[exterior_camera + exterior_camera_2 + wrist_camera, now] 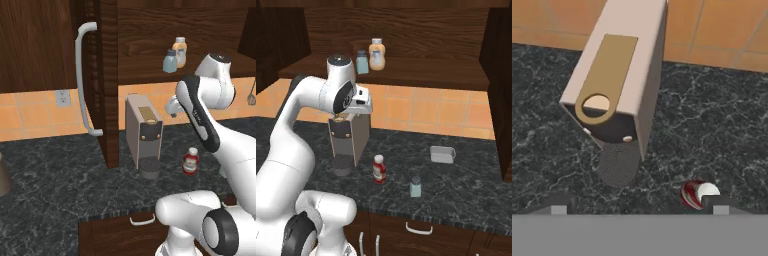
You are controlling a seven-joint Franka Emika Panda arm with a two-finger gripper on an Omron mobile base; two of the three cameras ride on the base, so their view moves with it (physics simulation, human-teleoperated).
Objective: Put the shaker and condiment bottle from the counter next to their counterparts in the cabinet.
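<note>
Shaker [415, 187] upright on tabletop [466, 185] at lower centre, red bottle [379, 168] upright beside it, cabinet [406, 70] shelf holding matching shaker [361, 62] and tan bottle [376, 54], fingers [558, 205] apart, empty.

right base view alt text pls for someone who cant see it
A white robot arm reaches over a dark counter, its gripper above a taupe coffee machine. A red condiment bottle, a pale shaker and a grey rectangular dish stand apart there; a matching shaker and tan bottle sit on the cabinet shelf.
</note>
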